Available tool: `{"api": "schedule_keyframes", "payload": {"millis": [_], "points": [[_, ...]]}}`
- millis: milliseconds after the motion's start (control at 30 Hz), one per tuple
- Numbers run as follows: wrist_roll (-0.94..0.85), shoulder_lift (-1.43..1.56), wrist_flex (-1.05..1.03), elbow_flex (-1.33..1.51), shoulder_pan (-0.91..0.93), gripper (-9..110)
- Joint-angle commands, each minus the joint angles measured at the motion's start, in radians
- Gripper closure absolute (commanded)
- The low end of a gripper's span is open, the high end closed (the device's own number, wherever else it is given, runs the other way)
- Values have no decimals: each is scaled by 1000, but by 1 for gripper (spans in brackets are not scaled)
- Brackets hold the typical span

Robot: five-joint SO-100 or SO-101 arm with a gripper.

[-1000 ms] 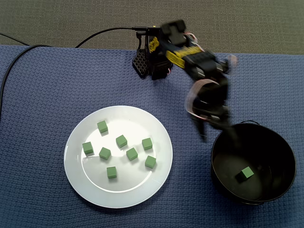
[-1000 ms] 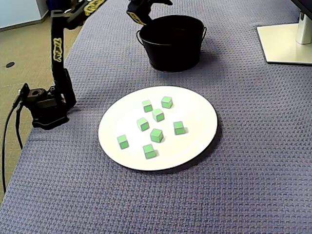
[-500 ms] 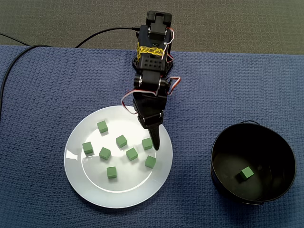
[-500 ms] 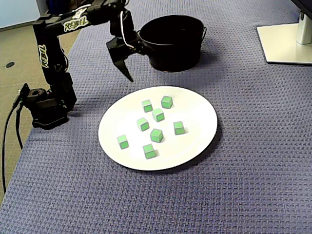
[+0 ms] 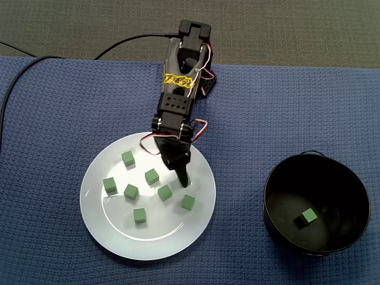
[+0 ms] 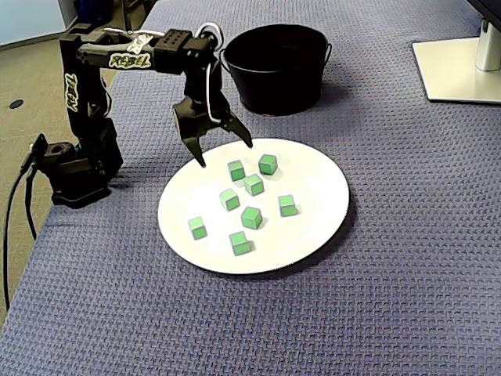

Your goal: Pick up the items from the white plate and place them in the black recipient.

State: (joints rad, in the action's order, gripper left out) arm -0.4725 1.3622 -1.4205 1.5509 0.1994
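At far left in a fixed view we see the arm's base (image 6: 74, 168) standing on the blue woven cloth (image 6: 407, 258). To its right, the gripper (image 6: 225, 152) hangs over the edge of the white plate (image 6: 313, 176). Its two fingers (image 6: 197, 145) are spread wide apart and grasp nothing. The plate carries eight green cubes (image 6: 251, 217), all lying apart from one another. The nearest cube (image 6: 236, 170) lies just below the fingertips. In a fixed view the gripper (image 5: 183, 178) partly hides that cube, but we still count eight on the plate (image 5: 95, 214). Further right, well apart from the plate, the black bucket (image 5: 276, 184) stands upright and holds a lone cube (image 5: 307, 217) on its floor. At far right in a fixed view lies a white stand base (image 6: 458, 70).
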Motion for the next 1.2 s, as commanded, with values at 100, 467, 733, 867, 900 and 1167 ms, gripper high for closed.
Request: {"api": "schedule_keyframes", "payload": {"millis": [100,467,733,867,900,1167], "points": [[-14,-3,77,54,-11,66],[-17,-52,127,91,-60,67],[-9,-89,163,87,-78,72],[-6,-92,192,87,-75,81],[-6,-94,192,87,-77,82],[2,-92,212,87,-84,95]]}}
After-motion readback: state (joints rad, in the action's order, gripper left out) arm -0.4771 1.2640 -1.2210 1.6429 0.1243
